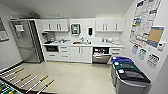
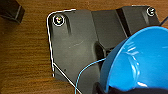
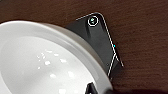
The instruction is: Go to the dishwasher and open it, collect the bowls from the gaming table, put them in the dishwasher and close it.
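Note:
The dishwasher [image 1: 101,56] stands open under the far counter, its steel door folded down and a dark rack showing inside. In the left wrist view a bright blue bowl [image 2: 140,60] hangs above the brown surface, with my left gripper [image 2: 103,88] shut on its rim. A pale white bowl [image 3: 45,62] shows large in the right wrist view, and my right gripper [image 3: 93,89] is shut on its edge. The gaming table is in view.
A green table-football table [image 1: 7,87] with rods juts in at the near left. Lidded waste bins [image 1: 128,76] line the right wall. A tall steel fridge [image 1: 26,41] stands at the far left, white cabinets and a sink counter [image 1: 82,44] along the back. Pale floor lies between.

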